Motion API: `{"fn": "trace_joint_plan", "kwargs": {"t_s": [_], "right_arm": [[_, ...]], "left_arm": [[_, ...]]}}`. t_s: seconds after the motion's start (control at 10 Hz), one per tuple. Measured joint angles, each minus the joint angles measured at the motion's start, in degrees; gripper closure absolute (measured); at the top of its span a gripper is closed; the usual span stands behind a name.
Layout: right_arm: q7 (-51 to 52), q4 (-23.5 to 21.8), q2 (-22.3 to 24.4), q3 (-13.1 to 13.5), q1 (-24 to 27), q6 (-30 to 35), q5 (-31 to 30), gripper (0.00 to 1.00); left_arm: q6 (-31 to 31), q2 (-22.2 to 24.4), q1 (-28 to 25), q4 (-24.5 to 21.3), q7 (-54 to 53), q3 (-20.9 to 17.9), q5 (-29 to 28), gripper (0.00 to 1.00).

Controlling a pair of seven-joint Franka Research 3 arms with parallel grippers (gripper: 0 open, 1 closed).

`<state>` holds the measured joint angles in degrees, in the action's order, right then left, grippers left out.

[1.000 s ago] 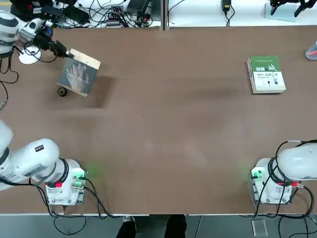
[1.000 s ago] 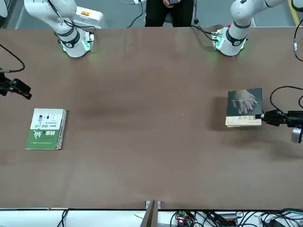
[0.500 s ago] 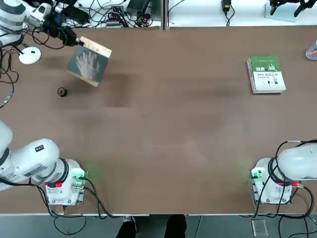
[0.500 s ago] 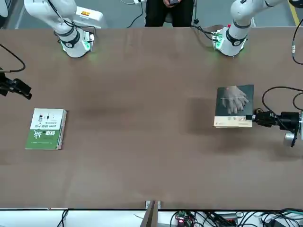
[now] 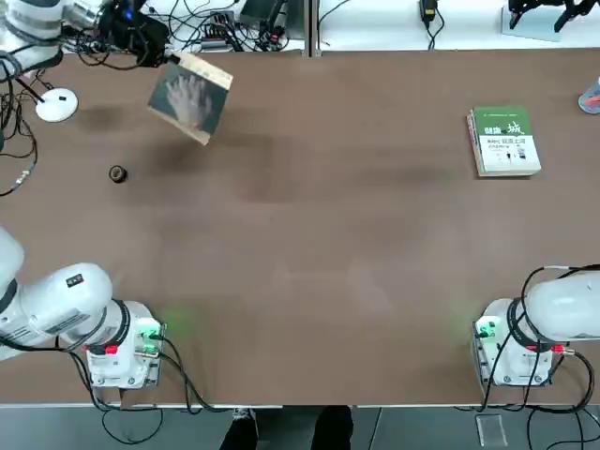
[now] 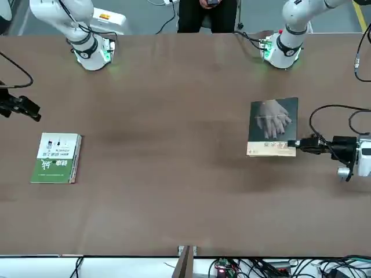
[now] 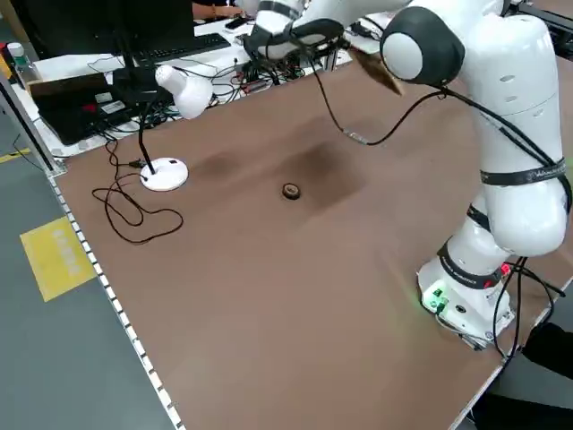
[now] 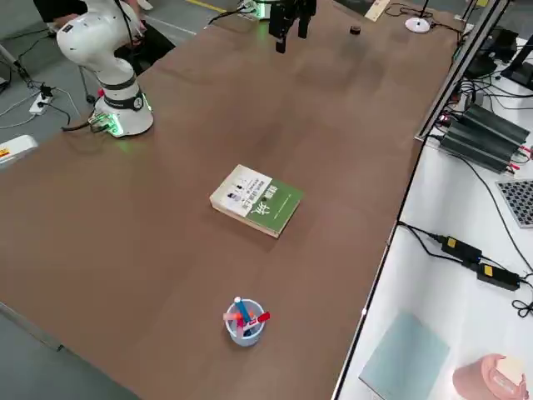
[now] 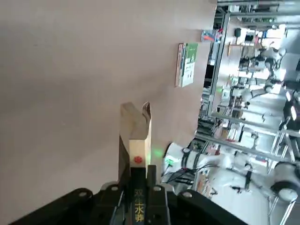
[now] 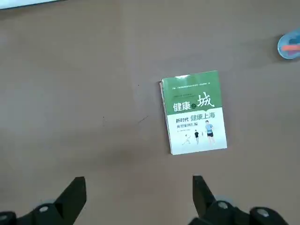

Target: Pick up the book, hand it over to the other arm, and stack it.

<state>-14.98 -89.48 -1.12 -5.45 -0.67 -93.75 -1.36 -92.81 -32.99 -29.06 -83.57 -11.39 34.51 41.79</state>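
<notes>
One thin paperback, pinched at its edge and off the counter

Top view: the paperback point(image 5: 188, 101) hangs over the far left of the counter point(image 5: 309, 244). Its long axis runs near to far on a slant, the tan title strip point(image 5: 205, 68) far and a little right, the hand-picture end near and a little left. The left gripper point(image 5: 171, 58), far left, has it by the left edge, beside the strip.

Front view: the cover faces up, its shadow apart below. The right gripper point(image 6: 38, 116) waits at the left of this view.

Left wrist view: the left jaws are closed on the book's spine side, and the leaves splay at the free end. I judge it light, bendy and rather slick, likely to droop or fan. The free long edge, near the middle, should suit the receiving jaws, square on and across both covers.

Right wrist view: the right jaws stand wide with nothing between them.
</notes>
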Motion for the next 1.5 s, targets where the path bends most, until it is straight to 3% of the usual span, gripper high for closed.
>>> {"fn": "trace_joint_plan", "kwargs": {"t_s": [0.2, 0.4, 0.9, 1.2, 1.5], "right_arm": [[-0.7, 0.0, 0.0, 0.0, -0.1, -0.2, 1.5, 0.0], [-1.8, 0.0, 0.0, 0.1, 0.0, -0.5, 6.9, 0.0], [-2.6, -0.8, -0.1, 0.6, 1.5, -0.5, 20.5, 0.0], [-0.6, -4.5, -0.5, 0.9, 4.7, -0.3, 33.4, 0.0], [5.6, -11.0, -1.3, 1.6, 6.9, 0.0, 44.3, 0.0]], "left_arm": [[-4.8, 0.0, 0.3, 0.0, 3.5, 4.1, 0.0, 0.99], [-9.6, 0.0, 1.6, 0.0, 7.3, 6.9, 0.0, 0.99], [-17.4, 1.1, 8.3, 0.3, 16.2, 8.2, 0.0, 0.99], [-19.6, 1.9, 12.0, 0.6, 19.4, 8.4, 0.0, 0.99], [-25.0, 2.1, 17.1, 1.1, 20.2, 8.5, 0.0, 0.99]]}}
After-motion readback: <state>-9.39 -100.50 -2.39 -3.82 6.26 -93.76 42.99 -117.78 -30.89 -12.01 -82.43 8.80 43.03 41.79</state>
